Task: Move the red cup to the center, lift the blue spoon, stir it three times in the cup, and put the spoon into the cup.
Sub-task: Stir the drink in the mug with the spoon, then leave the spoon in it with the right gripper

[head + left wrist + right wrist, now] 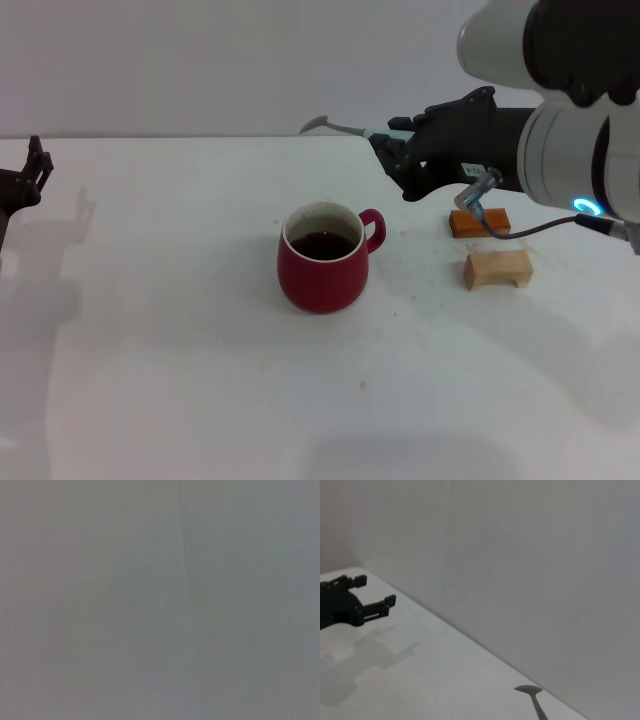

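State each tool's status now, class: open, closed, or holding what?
Left tool: open, empty, parked at the table's left edge.
Right tool: closed on the blue spoon, raised above the table.

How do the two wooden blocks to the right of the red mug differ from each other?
The orange block is darker, flatter and sits farther from the camera, with a cable crossing in front of it. The tan block is pale, nearer and looks arched underneath, standing on two feet. Both are small wooden pieces resting on the white table, close together.

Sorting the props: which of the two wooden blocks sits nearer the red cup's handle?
The orange block; the tan block lies slightly farther right and nearer the robot.
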